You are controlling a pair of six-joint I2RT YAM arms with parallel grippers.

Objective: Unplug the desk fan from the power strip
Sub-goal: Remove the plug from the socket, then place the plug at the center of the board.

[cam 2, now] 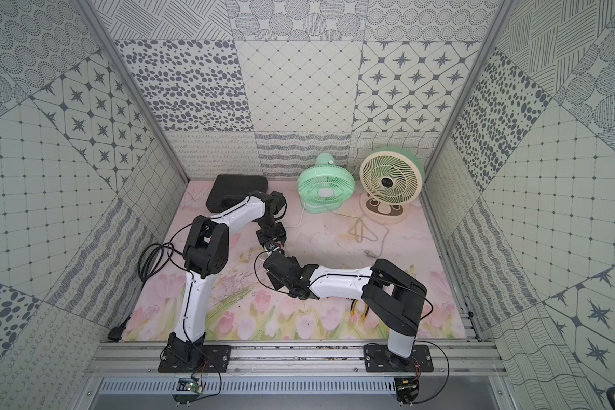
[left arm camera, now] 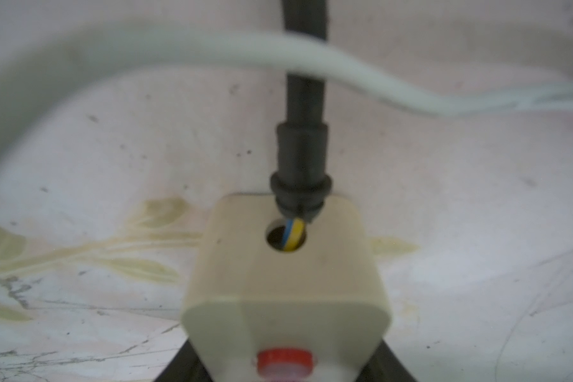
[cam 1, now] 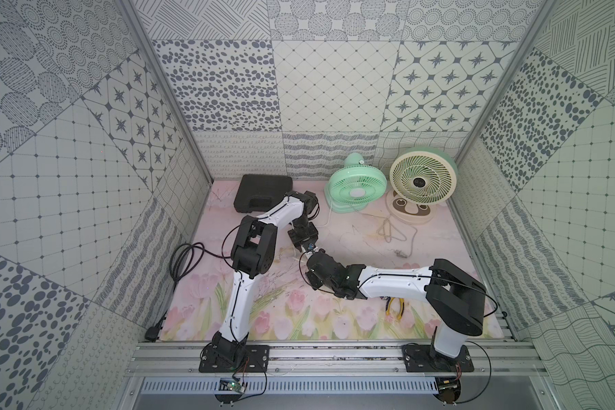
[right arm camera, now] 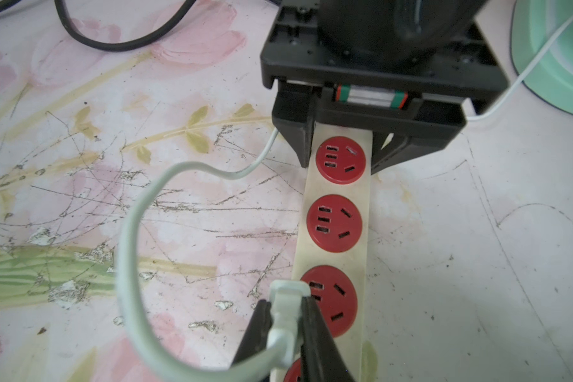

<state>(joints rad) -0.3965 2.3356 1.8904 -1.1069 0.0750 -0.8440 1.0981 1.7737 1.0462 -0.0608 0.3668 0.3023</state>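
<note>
**Cream bar-shaped plastic power strip** (right arm camera: pixel 332 258), four red sockets (right arm camera: pixel 334 223): flat on floral bench (right arm camera: pixel 477 264); judged rigid, light, may lift. Left pincer (right arm camera: pixel 342 163) clamps its button end. Small slick white plug (right arm camera: pixel 288 291), third socket: right pincer (right arm camera: pixel 286 329) clenched across its body.

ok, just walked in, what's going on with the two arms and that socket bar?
The left pincer is clamped across one end of the long cream power strip with round red sockets. The right pincer is shut on the flat white plug, right beside the third socket from that end; its white cord loops away. The three sockets in full view are empty; whether the prongs are fully out is hidden.
</note>
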